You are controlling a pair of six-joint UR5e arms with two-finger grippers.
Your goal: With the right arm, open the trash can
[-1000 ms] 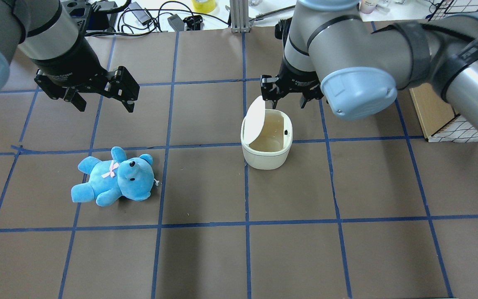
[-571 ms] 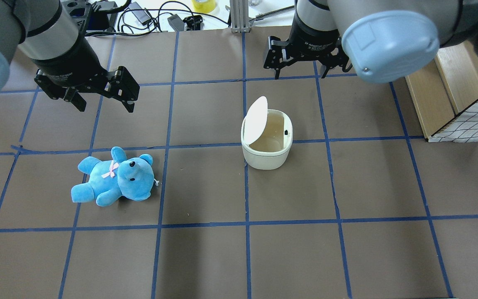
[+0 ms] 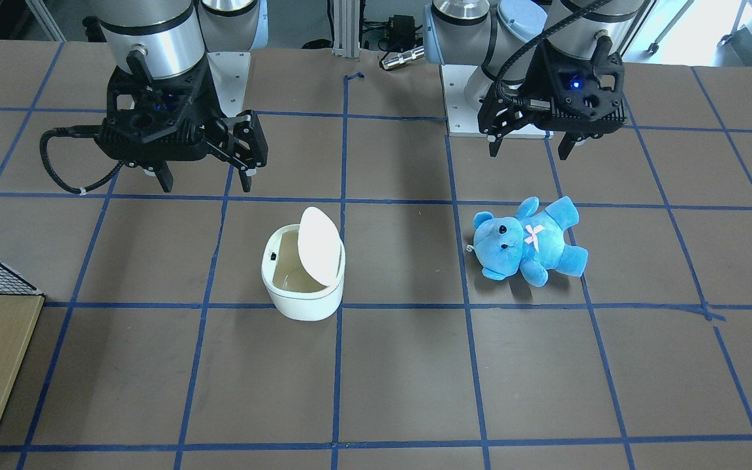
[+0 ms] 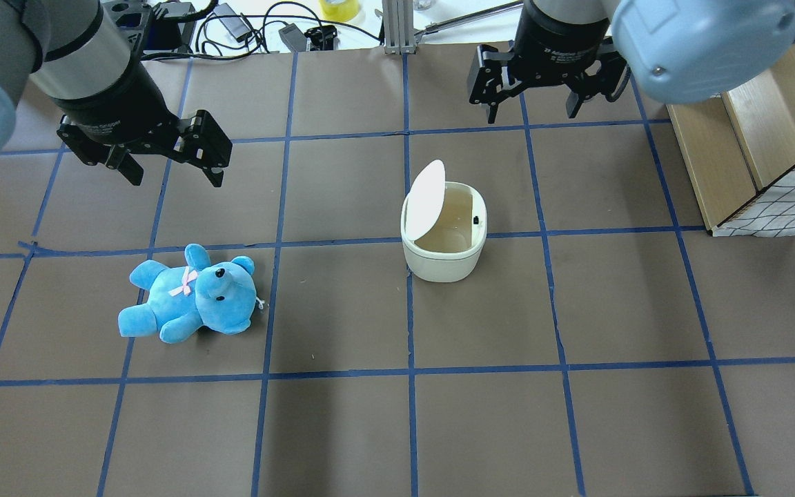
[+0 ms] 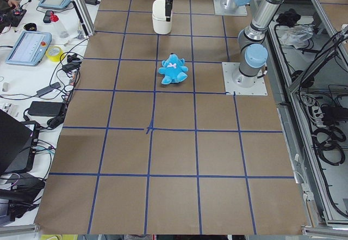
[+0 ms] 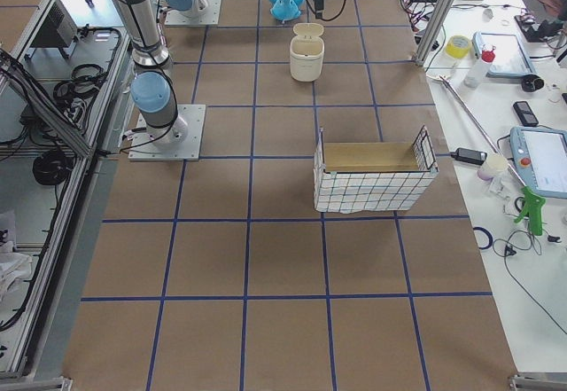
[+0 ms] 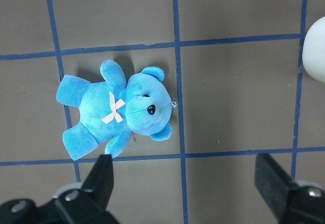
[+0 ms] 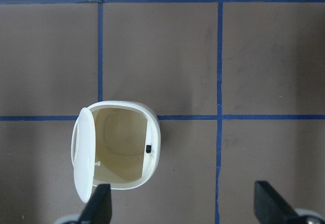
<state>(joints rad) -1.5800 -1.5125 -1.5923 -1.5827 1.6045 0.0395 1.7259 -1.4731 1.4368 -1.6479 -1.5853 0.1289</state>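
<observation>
The white trash can [image 4: 439, 266] stands near the table's middle with its flip lid [image 4: 425, 200] tilted up and the inside showing. It also shows in the front view [image 3: 301, 303] and the right wrist view [image 8: 155, 137]. My right gripper [image 4: 532, 110] is open and empty. It hangs high over the far side of the table, clear of the can, and shows in the front view [image 3: 206, 177]. My left gripper [image 4: 175, 176] is open and empty above the blue teddy bear [image 4: 190, 293].
A wooden box with a wire-mesh side [image 4: 749, 159] stands at the right edge. Cables and small devices [image 4: 246, 27] lie beyond the table's far edge. The teddy lies on its back at the left [image 3: 526, 241].
My right gripper has pulled up and away from the can's lid, toward the far right. The lid stays tilted open. The left arm has not moved.
</observation>
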